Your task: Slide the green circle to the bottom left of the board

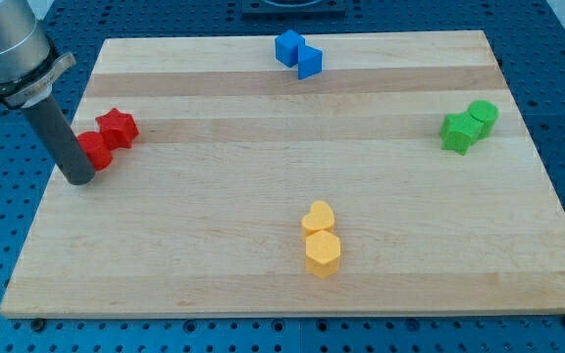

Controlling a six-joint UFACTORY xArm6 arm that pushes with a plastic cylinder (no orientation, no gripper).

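Between the green circle (483,115) and bottom left stand the green star, then yellow blocks (320,239).

Wooden board (214,245), 2 red blocks (106,137), 2 blue (297,54), 2 green (469,126), 2 yellow (320,240)

The rod (62,137) covers the left part of the red block (96,149) beside the red star (118,126), so that block's shape cannot be told. The arm (3,44) above the rod is cut off by the view's top and left edges. The green circle (483,116) is partly hidden by the green block (456,131) touching it.
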